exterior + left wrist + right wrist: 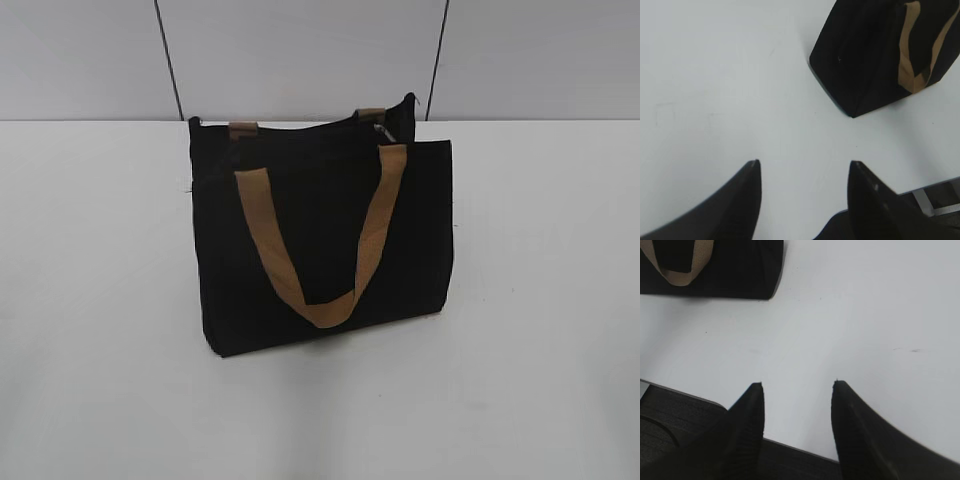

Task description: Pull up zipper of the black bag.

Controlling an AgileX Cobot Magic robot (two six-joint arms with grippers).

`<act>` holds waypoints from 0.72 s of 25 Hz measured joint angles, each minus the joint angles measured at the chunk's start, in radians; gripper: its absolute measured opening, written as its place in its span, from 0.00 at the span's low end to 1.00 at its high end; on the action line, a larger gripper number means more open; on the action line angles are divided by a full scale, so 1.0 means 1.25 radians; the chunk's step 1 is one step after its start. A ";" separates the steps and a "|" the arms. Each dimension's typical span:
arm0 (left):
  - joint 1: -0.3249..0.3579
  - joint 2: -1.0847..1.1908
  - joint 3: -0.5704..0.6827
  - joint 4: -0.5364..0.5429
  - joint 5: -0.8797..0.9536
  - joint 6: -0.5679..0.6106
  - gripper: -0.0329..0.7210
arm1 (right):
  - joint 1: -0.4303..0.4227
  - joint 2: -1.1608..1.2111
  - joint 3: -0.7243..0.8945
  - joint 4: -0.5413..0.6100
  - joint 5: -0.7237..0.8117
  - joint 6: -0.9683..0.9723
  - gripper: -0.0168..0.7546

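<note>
1. The zipper (300, 124) runs as a thin dark line along the top edge of the black bag (320, 235); a small silvery pull (385, 131) shows near the right end of that edge, just beside the rear strap's right end.
2. The bag stands upright on the white desk (100, 380), about midway between the left and right edges and closer to the far edge than the near one, with its front panel facing the exterior camera.
3. A tan front strap (320, 245) hangs down over the front panel in a long loop, its bottom resting close to the bag's lower edge.
4. Two short tan ends of the rear strap (243, 130) stick up at the top edge, one toward the left and one toward the right.
5. The left gripper (805, 167) hovers over bare desk near the near edge, its two dark fingers (747, 192) spread apart and holding nothing; a lower corner of the bag lies well ahead of it.
6. The right gripper (797, 390) also hangs above bare desk by the near edge, its fingers (855, 425) parted and empty, with the bag's other lower corner well apart from it at the top left of its view.
7. Behind the desk stands a pale grey wall (300, 55) with dark vertical seams.
</note>
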State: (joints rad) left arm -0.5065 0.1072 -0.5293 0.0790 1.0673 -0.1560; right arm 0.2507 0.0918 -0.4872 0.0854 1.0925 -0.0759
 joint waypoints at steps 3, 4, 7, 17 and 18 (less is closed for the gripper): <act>0.000 0.000 0.000 -0.002 -0.001 0.004 0.59 | 0.000 0.000 0.000 -0.002 0.001 0.001 0.47; 0.000 0.000 0.000 -0.002 -0.001 0.004 0.59 | 0.000 0.000 0.000 -0.002 0.001 0.001 0.47; 0.000 0.000 0.000 -0.003 -0.002 0.006 0.59 | 0.000 0.000 0.000 -0.002 0.001 0.002 0.47; 0.000 0.000 0.000 -0.003 -0.003 0.006 0.54 | 0.000 0.000 0.000 -0.002 0.001 0.002 0.47; 0.001 0.000 0.000 -0.003 -0.003 0.006 0.53 | 0.000 0.000 0.000 -0.002 0.001 0.002 0.47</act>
State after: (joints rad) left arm -0.5050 0.1072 -0.5293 0.0758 1.0636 -0.1480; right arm 0.2507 0.0918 -0.4872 0.0825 1.0934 -0.0728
